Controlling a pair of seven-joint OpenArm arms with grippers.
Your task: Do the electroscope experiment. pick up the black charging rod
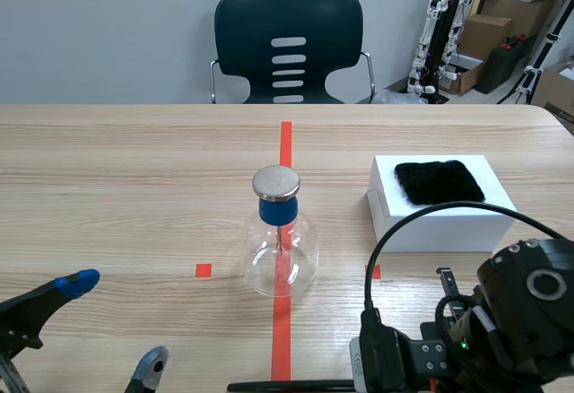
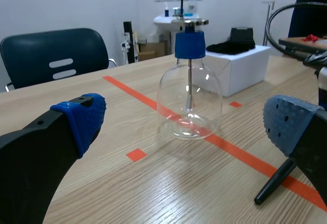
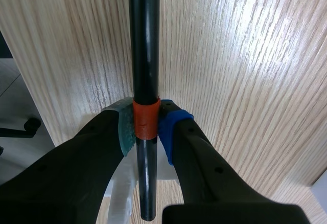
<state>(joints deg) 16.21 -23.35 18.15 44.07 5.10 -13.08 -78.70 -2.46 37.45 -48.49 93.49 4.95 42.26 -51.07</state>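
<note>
"Where's the black charging rod (image 1: 287,385)?"

"Down at the robot's edge of the counter (image 1: 134,187), lying crosswise. It's on the near side of the electroscope (image 1: 281,249) and apart from it. The right hand (image 3: 146,127) has it."

"Properly gripped?"

"Yes. The two fingers (image 3: 71,178) are closed in on it from either side. There's a grey-green pad (image 3: 124,127) on one flank and a blue pad (image 3: 172,129) on the other, both pressed onto the orange band (image 3: 145,116) that wraps the rod. Most of the rod sticks out ahead of the hand, with a short stub behind it."

"Is it off the counter?"

"Can't tell from here. The free tip looks to rest on the wood, near one finger of the left hand (image 1: 115,321)."

"And that left hand?"

"Spread wide with nothing in it, low over the counter on its own side. The electroscope stands ahead of the gap between its fingers."

"The electroscope itself?"

"Upright on the orange-red tape line. It's a clear glass flask with a blue stopper, a round metal plate on top and a thin metal stem hanging down inside."

"Anything else?"

"A white box (image 1: 439,218) off to the flask's right, a little further back, with a black furry cloth (image 1: 439,181) lying on its top. A dark chair (image 1: 289,43) stands beyond the far edge."
</note>
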